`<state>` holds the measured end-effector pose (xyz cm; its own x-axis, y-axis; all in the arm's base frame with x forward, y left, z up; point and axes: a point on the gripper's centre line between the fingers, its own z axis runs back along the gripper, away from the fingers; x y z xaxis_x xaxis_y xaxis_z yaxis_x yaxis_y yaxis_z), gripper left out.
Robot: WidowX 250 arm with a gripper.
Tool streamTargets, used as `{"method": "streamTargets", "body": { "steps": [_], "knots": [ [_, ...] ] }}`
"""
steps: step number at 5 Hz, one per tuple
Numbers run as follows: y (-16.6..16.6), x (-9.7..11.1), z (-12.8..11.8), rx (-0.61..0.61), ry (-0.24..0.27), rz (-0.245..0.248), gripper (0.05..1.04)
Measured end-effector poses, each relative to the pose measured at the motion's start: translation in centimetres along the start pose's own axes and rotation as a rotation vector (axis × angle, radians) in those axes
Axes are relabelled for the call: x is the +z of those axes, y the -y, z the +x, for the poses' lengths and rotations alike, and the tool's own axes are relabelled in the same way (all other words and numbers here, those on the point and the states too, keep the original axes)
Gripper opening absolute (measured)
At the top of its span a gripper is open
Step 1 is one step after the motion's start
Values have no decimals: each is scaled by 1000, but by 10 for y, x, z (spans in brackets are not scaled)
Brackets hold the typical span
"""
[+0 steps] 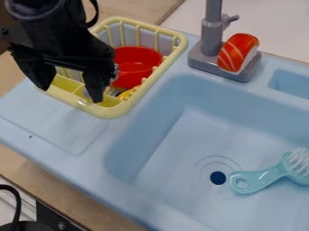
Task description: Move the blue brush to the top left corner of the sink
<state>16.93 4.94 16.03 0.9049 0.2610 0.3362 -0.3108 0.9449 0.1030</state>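
Hanging over the yellow rack point(111, 111), the claw point(70, 93) has its two fingers spread wide and grips nothing. The blue brush point(265, 176) lies in the sink point(175, 155), its handle end just beside the dark drain point(217, 177) and its white bristles toward the view's right edge. A red bowl point(138, 61) sits in the rack, left of the grey faucet point(211, 36).
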Motion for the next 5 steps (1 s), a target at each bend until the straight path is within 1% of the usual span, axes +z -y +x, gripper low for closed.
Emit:
{"method": "streamTargets", "body": {
  "steps": [1,2,3,4,5],
  "knots": [
    [2,-2,-3,-7,-13,-7,999],
    [22,-5,-1,-165,-59,-90,999],
    [52,0,5,-330,-48,-147,999],
    [89,7,5,-528,-20,-204,999],
    [126,6,-1,-731,-15,-260,999]
  ]
}}
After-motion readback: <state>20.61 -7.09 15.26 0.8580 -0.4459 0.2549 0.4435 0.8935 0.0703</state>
